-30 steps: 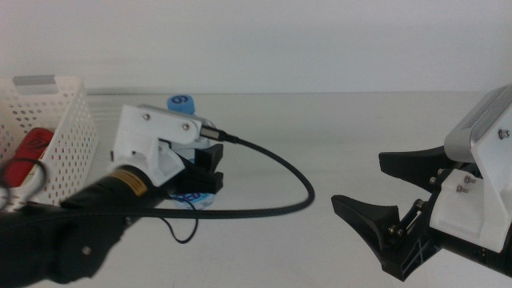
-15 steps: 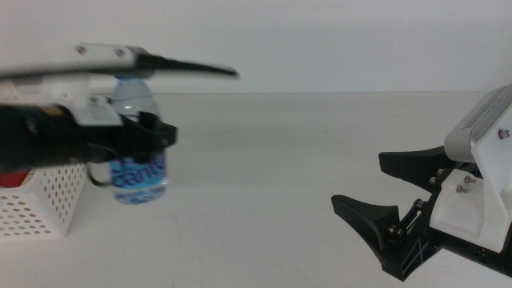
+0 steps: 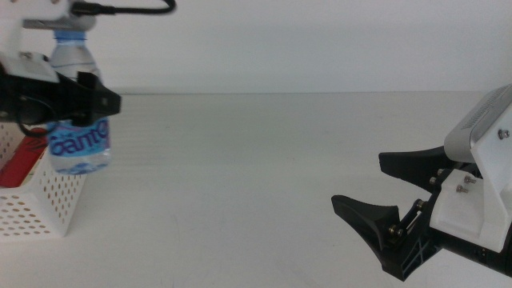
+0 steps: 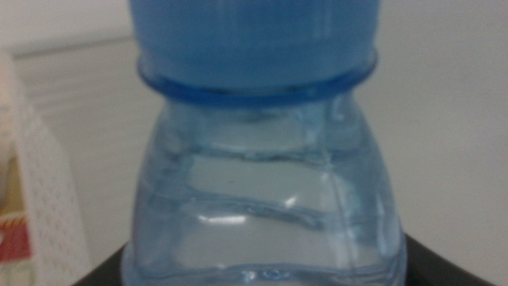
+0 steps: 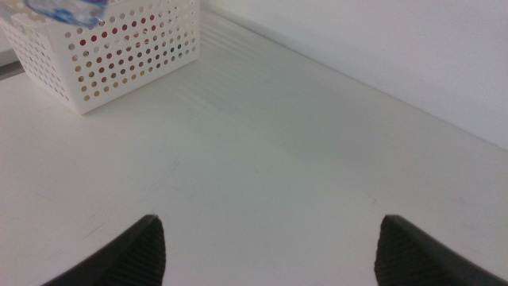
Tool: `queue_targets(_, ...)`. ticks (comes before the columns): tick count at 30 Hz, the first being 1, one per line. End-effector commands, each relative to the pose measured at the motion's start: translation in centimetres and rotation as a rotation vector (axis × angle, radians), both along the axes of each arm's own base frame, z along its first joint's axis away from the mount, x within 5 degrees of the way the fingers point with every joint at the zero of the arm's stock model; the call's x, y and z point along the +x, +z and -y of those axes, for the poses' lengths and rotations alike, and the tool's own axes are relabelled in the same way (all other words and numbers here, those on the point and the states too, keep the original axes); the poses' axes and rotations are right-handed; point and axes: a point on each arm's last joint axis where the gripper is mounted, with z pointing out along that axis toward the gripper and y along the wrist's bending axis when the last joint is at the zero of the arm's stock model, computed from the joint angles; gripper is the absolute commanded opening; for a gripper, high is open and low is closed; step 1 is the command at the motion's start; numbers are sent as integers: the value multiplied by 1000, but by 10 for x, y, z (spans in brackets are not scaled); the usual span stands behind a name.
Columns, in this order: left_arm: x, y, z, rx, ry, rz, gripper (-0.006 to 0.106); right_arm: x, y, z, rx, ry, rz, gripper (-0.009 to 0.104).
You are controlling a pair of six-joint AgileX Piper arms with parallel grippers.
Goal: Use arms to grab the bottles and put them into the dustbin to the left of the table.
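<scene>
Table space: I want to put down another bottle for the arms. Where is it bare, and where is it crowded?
The table is bare from the dustbin across to the open right claw waiting low on the right. The left side is crowded: the left claw holds the water bottle raised at the dustbin's edge, with something red already inside.

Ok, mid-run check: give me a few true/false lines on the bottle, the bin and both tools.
1. The left tool holds the water bottle off the table. True.
2. The bottle lies on its side inside the dustbin. False: it hangs upright at the bin's right edge.
3. The right tool is shut on a can. False: it is open and empty, low on the right.
4. Something red already lies in the dustbin. True.
</scene>
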Motion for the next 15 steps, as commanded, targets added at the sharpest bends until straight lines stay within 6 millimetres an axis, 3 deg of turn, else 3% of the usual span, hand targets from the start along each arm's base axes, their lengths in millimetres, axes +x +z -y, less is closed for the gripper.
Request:
queue_targets(1,1,37,-14,-32,93,109,-5,1,17,0,55,-2,89,79)
queue_targets(8,23,49,-63,59,292,-99,-5,1,17,0,55,-2,88,79)
queue_targets(15,54,50,-98,63,356,-226,-5,1,17,0,55,-2,88,79)
